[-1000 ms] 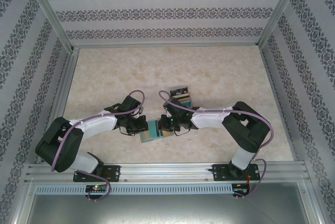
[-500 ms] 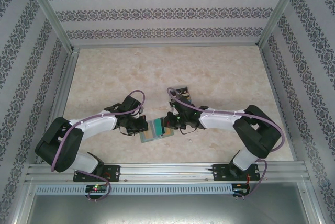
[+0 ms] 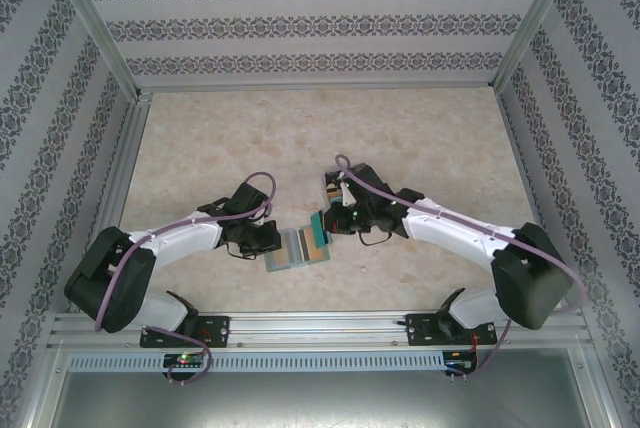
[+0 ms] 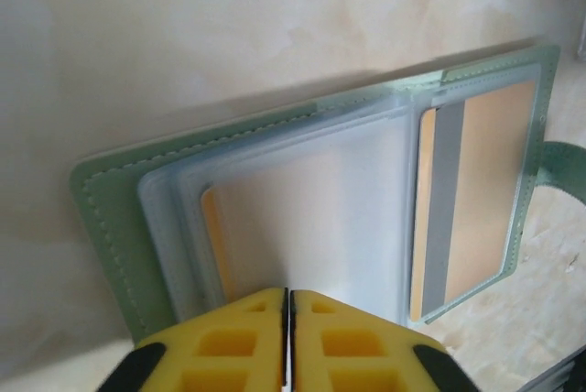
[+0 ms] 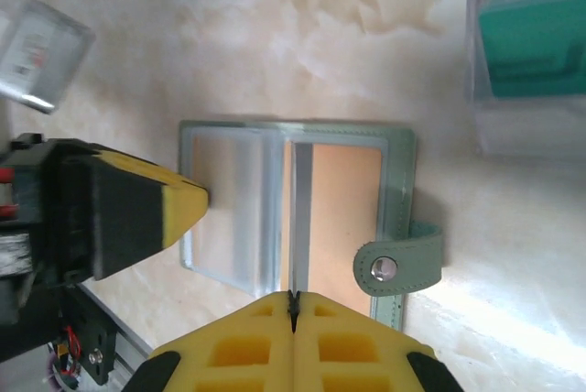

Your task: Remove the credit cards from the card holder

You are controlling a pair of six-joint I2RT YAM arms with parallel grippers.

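The card holder (image 3: 296, 247) lies open on the table, grey-green with clear sleeves (image 4: 302, 200) and a snap strap (image 5: 398, 266). A tan-gold card (image 4: 485, 181) with a grey stripe sits in its right panel (image 5: 343, 209). My left gripper (image 3: 272, 238) is shut, its yellow tips (image 4: 287, 296) at the left panel's edge. My right gripper (image 3: 326, 224) is shut too, hovering over the holder's right edge; I see a teal card between its pads. A teal-green card (image 5: 536, 53) lies on a stack (image 3: 333, 188) behind the holder, partly hidden by the right arm.
The left gripper's yellow and black finger (image 5: 137, 213) sits close to the holder's left edge. An aluminium rail (image 3: 320, 326) runs along the near table edge. Patterned walls enclose the table (image 3: 420, 138). Open marble surface lies beyond the stack.
The right arm has stretched out, its elbow swinging right and its gripper drawing back from the holder, which now shows more. The left arm has stayed put.
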